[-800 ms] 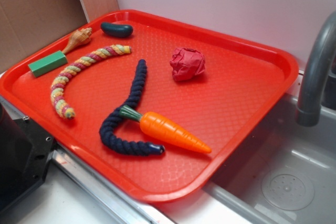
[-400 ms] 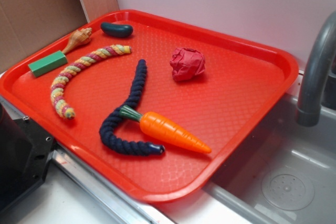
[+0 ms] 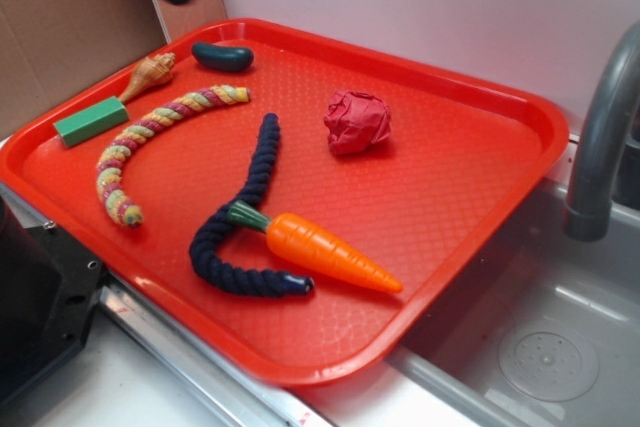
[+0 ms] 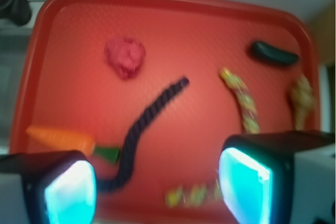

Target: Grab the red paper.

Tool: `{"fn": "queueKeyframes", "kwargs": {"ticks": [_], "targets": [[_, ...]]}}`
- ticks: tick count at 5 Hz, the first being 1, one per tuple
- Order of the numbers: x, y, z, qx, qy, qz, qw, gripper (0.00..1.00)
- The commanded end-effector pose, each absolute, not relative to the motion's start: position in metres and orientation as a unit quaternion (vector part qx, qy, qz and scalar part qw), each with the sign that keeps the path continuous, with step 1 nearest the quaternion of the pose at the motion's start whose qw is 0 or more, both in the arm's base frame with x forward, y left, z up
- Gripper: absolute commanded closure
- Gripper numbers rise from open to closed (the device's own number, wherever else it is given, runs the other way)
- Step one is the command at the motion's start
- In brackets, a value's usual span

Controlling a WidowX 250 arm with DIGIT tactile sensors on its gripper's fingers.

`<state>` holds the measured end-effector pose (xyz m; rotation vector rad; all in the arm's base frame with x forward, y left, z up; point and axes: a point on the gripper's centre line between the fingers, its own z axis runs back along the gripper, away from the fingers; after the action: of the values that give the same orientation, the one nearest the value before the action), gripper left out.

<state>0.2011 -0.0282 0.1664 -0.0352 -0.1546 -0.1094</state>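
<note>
Red paper (image 3: 357, 121) crumpled, sits on tray (image 3: 470, 187) toward far side, nothing touching it. Hand (image 4: 157, 192) high above tray, fingers (image 4: 70, 192) wide apart, nothing between; ext. view shows only a blurred bit of it at top left. Rel. to paper: dark rope (image 3: 245, 217) just nearer the camera, carrot (image 3: 325, 252) beyond rope toward near edge, touching rope. Striped rope (image 3: 160, 142), green block (image 3: 90, 121), shell (image 3: 148, 73), dark oval piece (image 3: 222, 56) well apart, tray's left end.

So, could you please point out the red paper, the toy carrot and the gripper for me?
red paper (image 3: 357, 121), exterior view, on the middle of the crumpled ball.
toy carrot (image 3: 325, 252), exterior view, on its orange body.
gripper (image 4: 157, 190), wrist view, midway between its two glowing fingertips, which stand apart.
</note>
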Motion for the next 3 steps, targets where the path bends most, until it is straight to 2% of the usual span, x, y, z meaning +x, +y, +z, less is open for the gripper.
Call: {"fn": "queueKeyframes", "kwargs": {"ticks": [1,2,3], "targets": [[0.259,-0.053,0.116,-0.008,-0.138,-0.114,0.984,0.00],[0.276,-0.068,0.075,-0.031,-0.128,-0.144,0.981,0.00],[0.284,-0.081,0.048,-0.030,-0.136,-0.156,0.978,0.00]]}}
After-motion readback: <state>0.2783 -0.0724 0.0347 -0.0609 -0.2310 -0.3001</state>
